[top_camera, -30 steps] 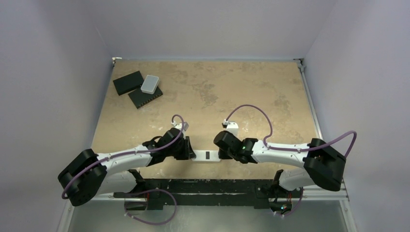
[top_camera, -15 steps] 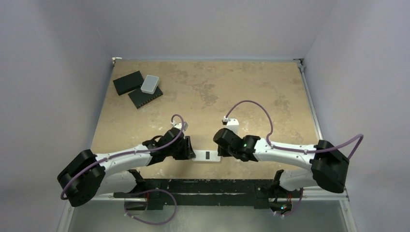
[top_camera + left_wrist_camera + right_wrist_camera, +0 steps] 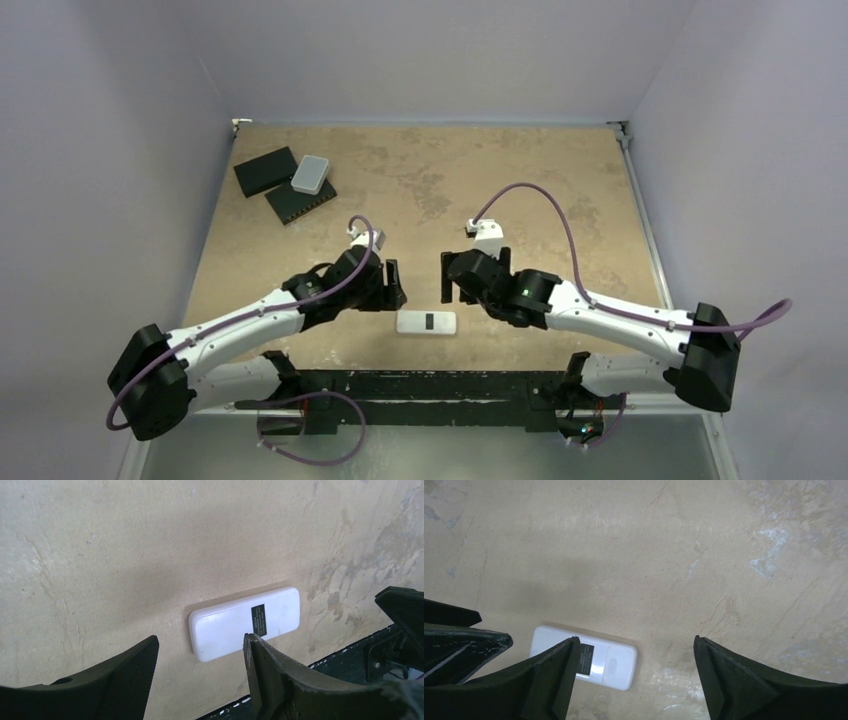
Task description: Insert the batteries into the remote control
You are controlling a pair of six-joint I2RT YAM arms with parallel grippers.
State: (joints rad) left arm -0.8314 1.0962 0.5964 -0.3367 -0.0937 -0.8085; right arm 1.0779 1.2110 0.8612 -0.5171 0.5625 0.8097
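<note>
The remote control (image 3: 427,322) lies flat near the table's front edge, white back up, its small dark label showing. It appears in the left wrist view (image 3: 245,622) and in the right wrist view (image 3: 609,662) too. My left gripper (image 3: 394,285) hovers just behind its left end, open and holding nothing (image 3: 200,640). My right gripper (image 3: 447,280) hangs behind its right end, jaws spread wide and empty (image 3: 635,640). Neither gripper touches the remote. The batteries are out of view.
Two flat black slabs (image 3: 265,170) (image 3: 300,203) and a light grey rounded box (image 3: 311,174) sit at the back left. The black base rail (image 3: 430,385) runs along the front edge, just below the remote.
Both grippers were shut on the ends of the remote; they have opened, let go and drawn back toward the far side. The remote now lies free on the table.
</note>
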